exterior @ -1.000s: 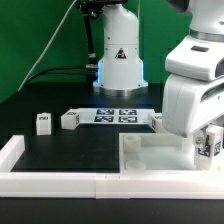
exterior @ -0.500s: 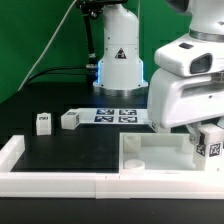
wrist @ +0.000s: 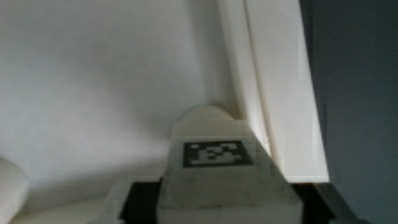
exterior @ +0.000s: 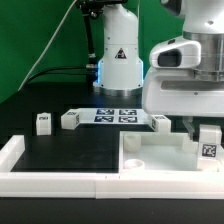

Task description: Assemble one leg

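My gripper (exterior: 206, 133) is shut on a leg (exterior: 208, 148), a small white square post with a black-and-white tag facing the camera. It holds the leg upright over the right end of the large white tabletop (exterior: 150, 157). In the wrist view the leg (wrist: 217, 150) points away from the camera toward the tabletop's surface (wrist: 107, 80), close to its raised edge, and dark fingers (wrist: 151, 203) flank it on both sides. The gripper (wrist: 217, 203) sits at the picture's lower edge.
Two loose legs (exterior: 43, 122) (exterior: 69, 119) lie at the exterior view's left, and a third (exterior: 160, 121) lies beside the marker board (exterior: 115, 115). White border bars (exterior: 60, 183) run along the front and the left side. The robot base (exterior: 118, 60) stands behind.
The arm's hand has turned in place. The held leg has stayed near the tabletop's right end and now shows its tag fully.
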You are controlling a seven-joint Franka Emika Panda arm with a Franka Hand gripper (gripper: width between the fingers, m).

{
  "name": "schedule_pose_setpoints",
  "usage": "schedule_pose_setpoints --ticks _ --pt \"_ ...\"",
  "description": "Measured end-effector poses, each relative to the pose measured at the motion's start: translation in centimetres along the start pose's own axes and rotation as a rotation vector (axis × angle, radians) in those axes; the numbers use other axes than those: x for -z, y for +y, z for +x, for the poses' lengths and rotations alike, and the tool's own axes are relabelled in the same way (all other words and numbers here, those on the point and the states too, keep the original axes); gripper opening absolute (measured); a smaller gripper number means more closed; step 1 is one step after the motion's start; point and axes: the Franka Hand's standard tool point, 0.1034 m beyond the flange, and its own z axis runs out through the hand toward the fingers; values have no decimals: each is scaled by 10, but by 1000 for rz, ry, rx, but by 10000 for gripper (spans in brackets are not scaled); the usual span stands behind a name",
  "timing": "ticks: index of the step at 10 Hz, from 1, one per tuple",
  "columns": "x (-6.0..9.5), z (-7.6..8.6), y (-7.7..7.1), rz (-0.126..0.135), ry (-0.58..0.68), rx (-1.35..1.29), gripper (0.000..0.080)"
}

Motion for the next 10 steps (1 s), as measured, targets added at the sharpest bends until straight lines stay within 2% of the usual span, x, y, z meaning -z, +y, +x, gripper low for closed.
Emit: schedule_pose_setpoints --ticks 3,6,7,8,9,10 --pt "1 3 12 -20 11 -243 297" --pt "3 7 29 -60 37 -499 309" --pt "3 8 30 -62 40 -528 416" --pt "2 7 29 -61 41 -514 416" --pt "2 7 29 -61 41 -514 571" --pt "2 7 29 -62 40 -513 625"
